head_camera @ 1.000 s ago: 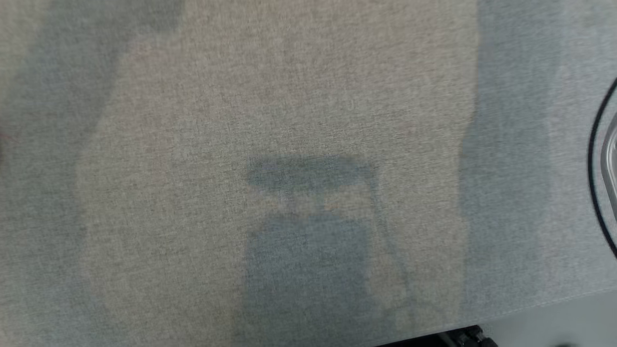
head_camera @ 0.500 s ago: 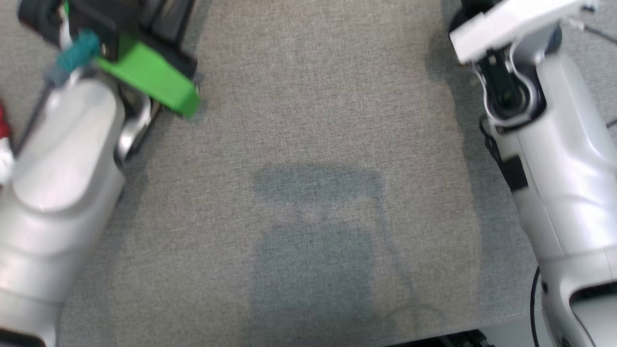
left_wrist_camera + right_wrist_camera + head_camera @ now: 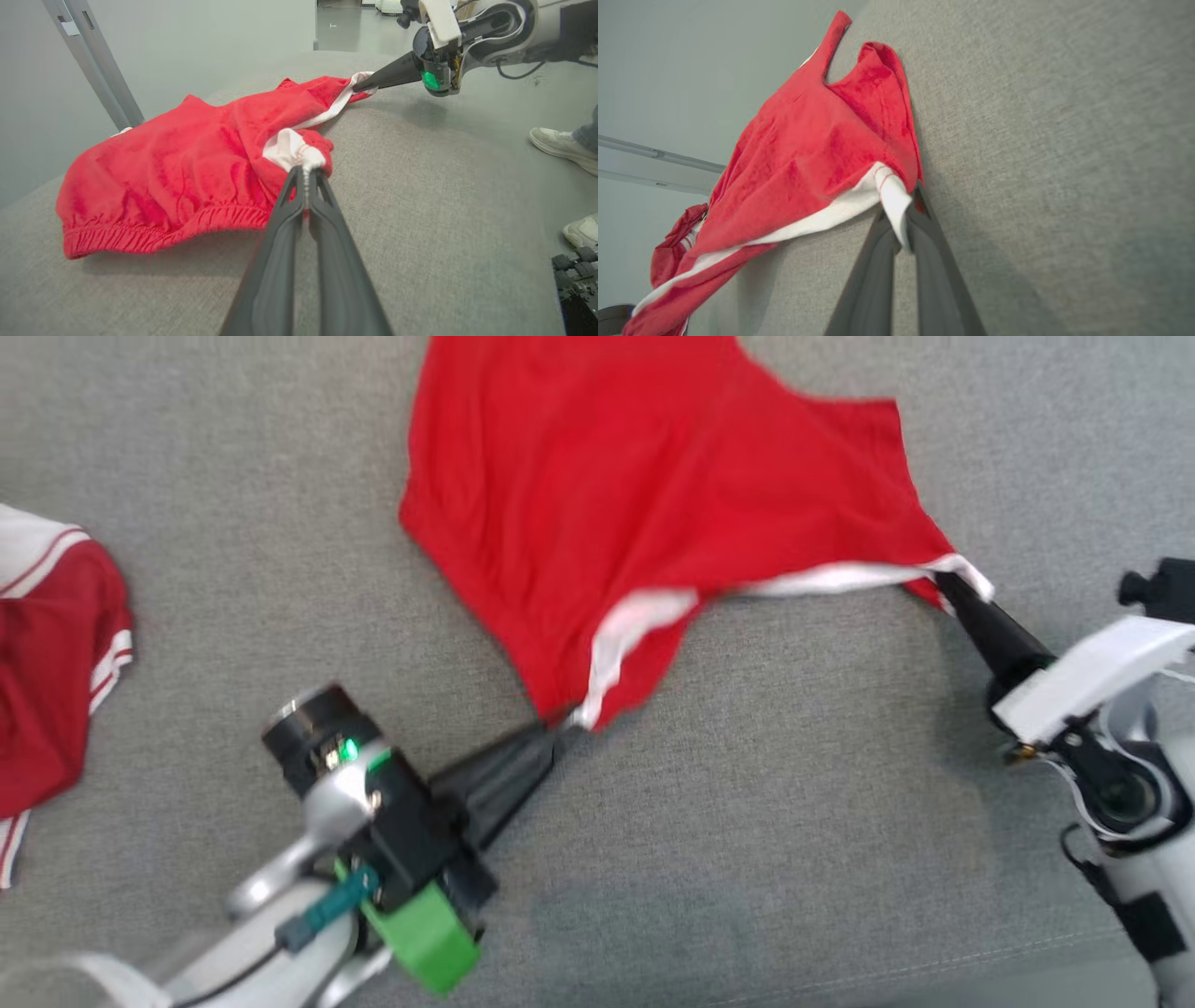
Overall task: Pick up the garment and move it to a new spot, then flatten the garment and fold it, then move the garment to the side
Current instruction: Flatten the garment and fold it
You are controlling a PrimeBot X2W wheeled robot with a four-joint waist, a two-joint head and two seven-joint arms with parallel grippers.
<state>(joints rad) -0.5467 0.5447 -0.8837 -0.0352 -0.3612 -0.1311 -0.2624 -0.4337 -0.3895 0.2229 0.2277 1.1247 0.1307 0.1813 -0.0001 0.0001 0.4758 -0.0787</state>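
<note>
A red garment (image 3: 653, 495) with a white side stripe lies spread on the grey table (image 3: 794, 803), its elastic waistband (image 3: 154, 228) toward the left wrist view's bottom. My left gripper (image 3: 560, 723) is shut on one bunched waistband corner (image 3: 292, 149). My right gripper (image 3: 943, 581) is shut on a leg hem corner (image 3: 894, 198), and the white side stripe hangs slack between the two. In the left wrist view my left gripper (image 3: 306, 170) pinches the cloth low over the table, and the right gripper (image 3: 362, 86) shows beyond the garment. The right gripper (image 3: 903, 219) holds its corner just above the surface.
A second red garment with white stripes (image 3: 47, 653) lies at the table's left edge. A person's pale shoes (image 3: 556, 142) stand on the floor past the table's right side. A grey metal post (image 3: 93, 65) rises behind the table. The near table edge (image 3: 1027, 947) runs at lower right.
The head camera's view has changed from bare table and shadows to the garment. Both grippers have come into its view, each shut on a corner of the garment.
</note>
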